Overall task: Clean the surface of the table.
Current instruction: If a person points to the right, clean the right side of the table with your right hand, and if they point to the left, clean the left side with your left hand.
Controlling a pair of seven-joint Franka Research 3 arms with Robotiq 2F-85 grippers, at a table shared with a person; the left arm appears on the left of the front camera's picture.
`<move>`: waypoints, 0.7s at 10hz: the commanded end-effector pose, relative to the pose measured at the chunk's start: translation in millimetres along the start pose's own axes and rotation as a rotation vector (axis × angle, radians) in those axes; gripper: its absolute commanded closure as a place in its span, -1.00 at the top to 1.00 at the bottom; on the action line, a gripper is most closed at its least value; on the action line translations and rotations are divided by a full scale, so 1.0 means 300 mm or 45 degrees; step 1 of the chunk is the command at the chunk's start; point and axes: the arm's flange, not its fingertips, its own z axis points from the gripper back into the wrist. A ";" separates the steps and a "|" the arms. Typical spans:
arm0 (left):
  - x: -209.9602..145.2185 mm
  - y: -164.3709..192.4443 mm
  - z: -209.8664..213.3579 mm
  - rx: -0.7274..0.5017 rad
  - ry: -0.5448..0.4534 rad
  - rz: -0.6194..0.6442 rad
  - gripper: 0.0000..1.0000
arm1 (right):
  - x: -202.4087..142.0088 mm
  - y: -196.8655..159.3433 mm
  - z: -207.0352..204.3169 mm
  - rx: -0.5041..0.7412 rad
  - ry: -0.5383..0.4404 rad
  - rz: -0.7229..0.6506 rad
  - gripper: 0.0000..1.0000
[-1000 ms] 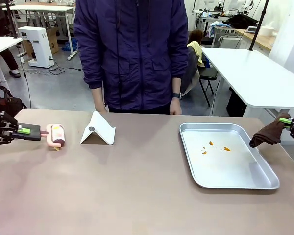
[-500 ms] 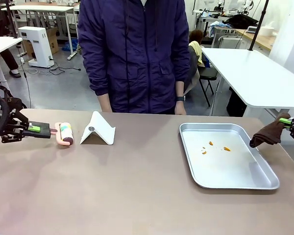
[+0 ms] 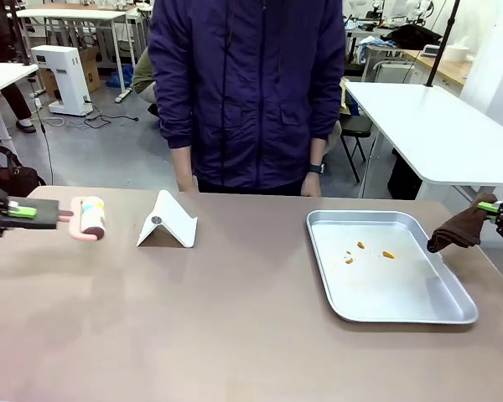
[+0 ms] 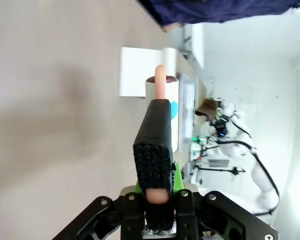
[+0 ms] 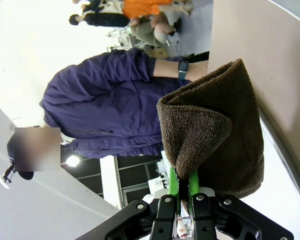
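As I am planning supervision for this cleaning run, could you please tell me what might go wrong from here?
1. The left end effector grips the roller only by its thin handle, close to the stand; a sweep that way may knock the stand over.
2. The cloth hangs from the right end effector beside the tray rim; wiping inward could snag it, shift the tray and spill its crumbs onto the table.
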 end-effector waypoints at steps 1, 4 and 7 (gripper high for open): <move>-0.060 -0.015 0.129 -0.105 0.024 -0.055 -0.58 | 0.002 0.008 0.007 0.003 0.016 -0.009 -1.00; -0.156 0.061 0.375 -0.178 0.052 -0.047 -0.58 | 0.002 0.008 0.007 0.003 0.016 -0.009 -1.00; -0.228 0.169 0.545 -0.294 0.105 0.007 -0.58 | 0.002 0.008 0.007 0.003 0.016 -0.009 -1.00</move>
